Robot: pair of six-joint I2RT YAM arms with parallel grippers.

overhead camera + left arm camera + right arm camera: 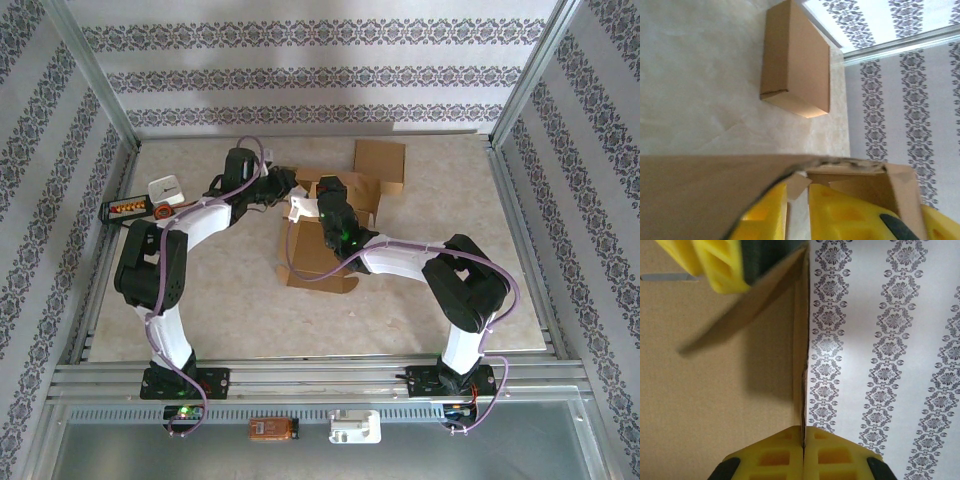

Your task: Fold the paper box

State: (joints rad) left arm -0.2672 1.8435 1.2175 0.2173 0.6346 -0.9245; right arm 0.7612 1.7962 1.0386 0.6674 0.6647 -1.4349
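The paper box (315,255) is a brown cardboard blank lying partly folded mid-table, with walls raised at its far end. My right gripper (330,205) reaches over it and is shut (803,440) on the top edge of an upright wall (715,390). My left gripper (296,183) comes in from the left beside it. Its yellow fingers (840,215) stand a narrow gap apart (797,215), and a small cardboard tab (799,186) lies across the gap at their tips. A large panel (690,190) covers part of the left finger. Those left fingers (720,265) press against a slanted flap.
A finished, closed cardboard box (380,160) (797,60) sits at the back of the table. A white item (165,188) and a dark bar with coloured dots (130,208) lie at the left edge. Metal rails and patterned walls border the table.
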